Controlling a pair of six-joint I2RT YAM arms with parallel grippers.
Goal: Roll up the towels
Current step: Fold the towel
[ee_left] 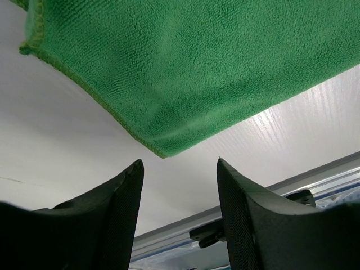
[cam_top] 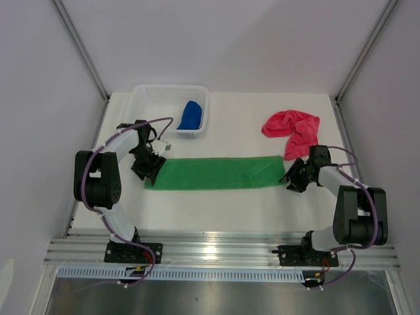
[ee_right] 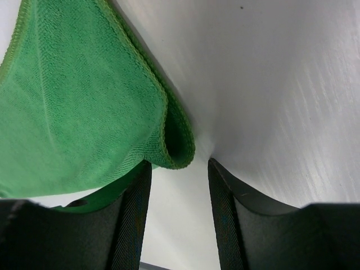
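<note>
Left end effector (cam_top: 151, 172) and right end effector (cam_top: 291, 177), jaws apart, at opposite ends of green towel (cam_top: 216, 173).

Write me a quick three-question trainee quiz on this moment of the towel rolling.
1. True or false: the green towel is already rolled up.
2. Where is the blue towel? A) in the white mesh basket; B) on top of the green towel; C) spread flat beside the basket.
3. Short answer: which towel lies crumpled at the far right of the table?
Key: 1 false, it lies flat as a long folded strip; 2 A; 3 the pink-red towel.
</note>
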